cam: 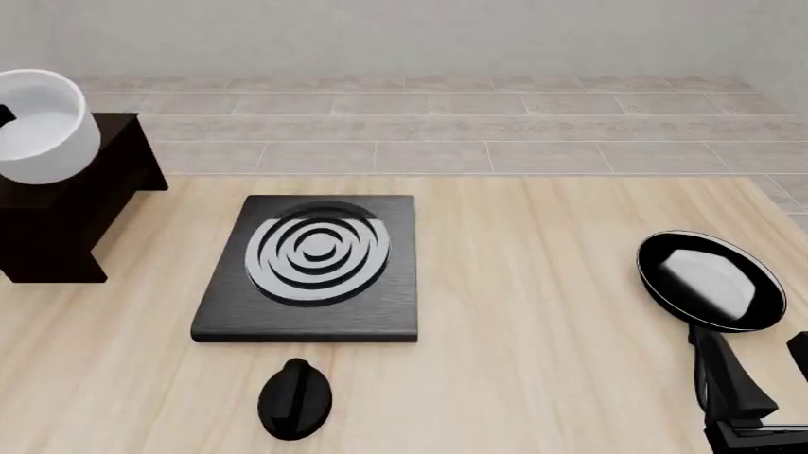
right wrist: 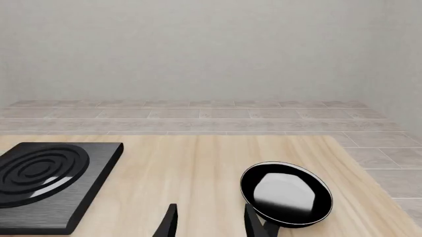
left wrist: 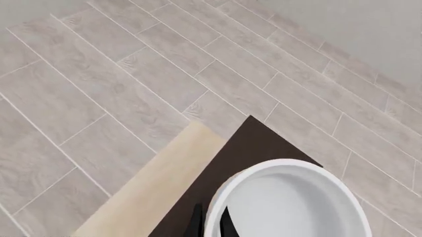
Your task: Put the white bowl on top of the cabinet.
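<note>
The white bowl [cam: 38,128], glossy, deep and straight-walled, sits at ten o'clock over the flat top of the cabinet [cam: 70,203], a dark, boxy wooden block; the left gripper [left wrist: 211,222] pinches the bowl's rim between thin black fingers; the right gripper [right wrist: 207,219] hangs open at four o'clock beside the shiny black pan [cam: 707,281]; a ringed stove slab [cam: 316,265] lies at centre, a black knob [cam: 295,399] near six on the pale wood table [cam: 531,378].

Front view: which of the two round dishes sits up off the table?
The white bowl, over the dark cabinet at far left; the black frying pan lies on the table itself.
</note>
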You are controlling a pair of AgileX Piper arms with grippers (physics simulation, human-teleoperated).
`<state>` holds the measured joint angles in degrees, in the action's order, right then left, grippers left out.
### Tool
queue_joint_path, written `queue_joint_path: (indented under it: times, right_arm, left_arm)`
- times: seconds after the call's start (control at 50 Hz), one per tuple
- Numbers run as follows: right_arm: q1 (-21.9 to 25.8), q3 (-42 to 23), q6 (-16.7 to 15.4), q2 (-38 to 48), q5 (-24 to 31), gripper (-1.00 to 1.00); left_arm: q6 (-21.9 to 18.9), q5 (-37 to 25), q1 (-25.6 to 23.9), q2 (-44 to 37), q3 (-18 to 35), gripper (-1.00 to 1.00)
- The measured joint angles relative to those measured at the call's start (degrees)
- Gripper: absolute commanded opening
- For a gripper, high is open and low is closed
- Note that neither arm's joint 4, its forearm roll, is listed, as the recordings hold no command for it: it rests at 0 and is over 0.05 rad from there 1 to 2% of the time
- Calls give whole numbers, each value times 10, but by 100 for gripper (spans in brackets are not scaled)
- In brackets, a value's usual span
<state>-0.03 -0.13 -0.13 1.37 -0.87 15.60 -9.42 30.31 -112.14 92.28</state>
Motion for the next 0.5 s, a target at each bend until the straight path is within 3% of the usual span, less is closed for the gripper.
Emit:
queue_joint_path:
  times: [0.3,0.32,0.5]
  right_arm:
    - [0,0,0,0,0,100]
    - [0,0,0,0,0,100]
    - [0,0,0,0,0,100]
  left_arm:
    - [-3,6,4,0,-6,-100]
    - [-3,6,4,0,-6,100]
    - [-10,-1,-1,1,-3,100]
